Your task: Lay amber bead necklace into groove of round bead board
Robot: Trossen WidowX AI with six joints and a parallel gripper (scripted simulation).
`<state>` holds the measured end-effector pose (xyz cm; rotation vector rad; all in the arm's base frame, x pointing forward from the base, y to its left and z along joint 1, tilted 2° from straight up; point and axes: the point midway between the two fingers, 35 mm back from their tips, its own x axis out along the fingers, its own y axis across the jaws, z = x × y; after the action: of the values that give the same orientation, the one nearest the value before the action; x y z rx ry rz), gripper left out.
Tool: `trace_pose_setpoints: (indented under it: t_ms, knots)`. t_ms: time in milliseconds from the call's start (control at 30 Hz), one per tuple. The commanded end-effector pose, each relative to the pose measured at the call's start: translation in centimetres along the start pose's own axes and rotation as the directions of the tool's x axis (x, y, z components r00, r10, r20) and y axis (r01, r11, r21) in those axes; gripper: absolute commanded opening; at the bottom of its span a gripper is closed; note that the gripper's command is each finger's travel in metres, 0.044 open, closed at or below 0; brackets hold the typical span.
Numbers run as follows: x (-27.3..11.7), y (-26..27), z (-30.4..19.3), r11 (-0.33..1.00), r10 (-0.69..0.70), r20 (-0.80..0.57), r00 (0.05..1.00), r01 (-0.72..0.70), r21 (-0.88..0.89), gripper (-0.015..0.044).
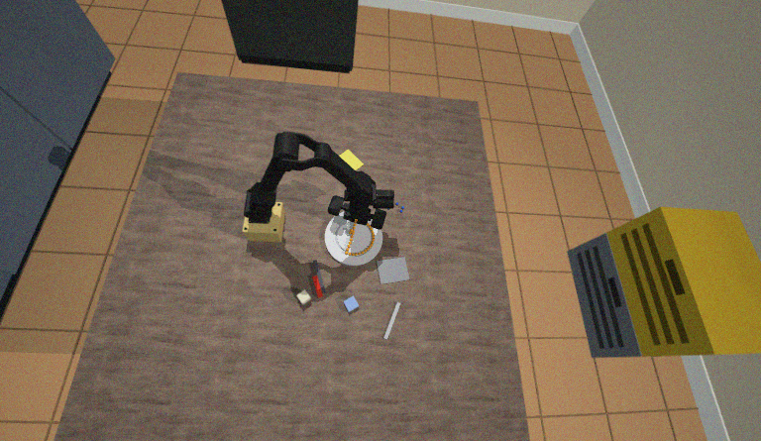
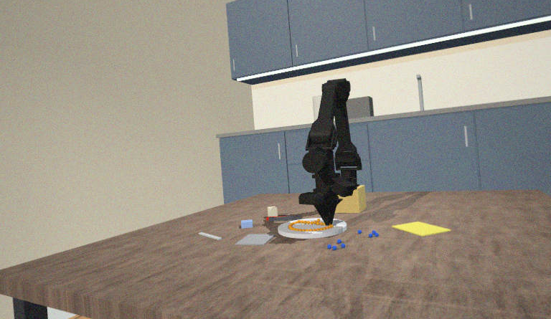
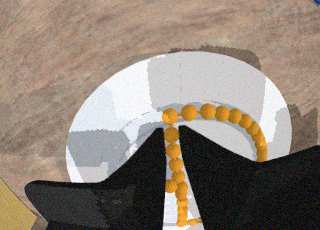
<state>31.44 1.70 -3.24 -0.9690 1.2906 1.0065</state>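
1 amber bead necklace (image 1: 374, 237) (image 2: 302, 230) (image 3: 223, 113), pt. in groove, pt. across rd. bead board (image 1: 333, 250) (image 2: 292, 234) (image 3: 200, 72), lay nr. ctr. of top view, strand pinched by gripper (image 1: 357, 221) (image 2: 328, 223) (image 3: 171, 127).

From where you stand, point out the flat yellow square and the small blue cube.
Flat yellow square (image 1: 351, 160) (image 2: 421, 228): top and exterior views, middle of its face.
Small blue cube (image 1: 350, 303) (image 2: 246, 224): same views, its body.

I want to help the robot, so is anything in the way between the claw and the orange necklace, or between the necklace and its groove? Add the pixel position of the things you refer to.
Nothing visible blocks the black claw (image 2: 328, 223) (image 3: 171, 133) from the orange bead necklace (image 1: 373, 239) (image 2: 311, 230) (image 3: 222, 113), or the necklace from the round white board's (image 1: 335, 250) (image 2: 286, 233) (image 3: 200, 75) groove.
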Motion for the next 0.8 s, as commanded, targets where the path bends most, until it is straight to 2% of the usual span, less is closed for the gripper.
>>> trace_pose_setpoints:
  t_ms: [0, 767]
  knots:
    - [-0.03, -0.02, 0.01, 1.0, -0.001, 0.0, 1.0, 0.001, 0.0, 0.0]
    - [-0.56, 0.09, -0.04, 1.0, 0.004, -0.002, 1.0, -0.004, -0.002, 0.0]
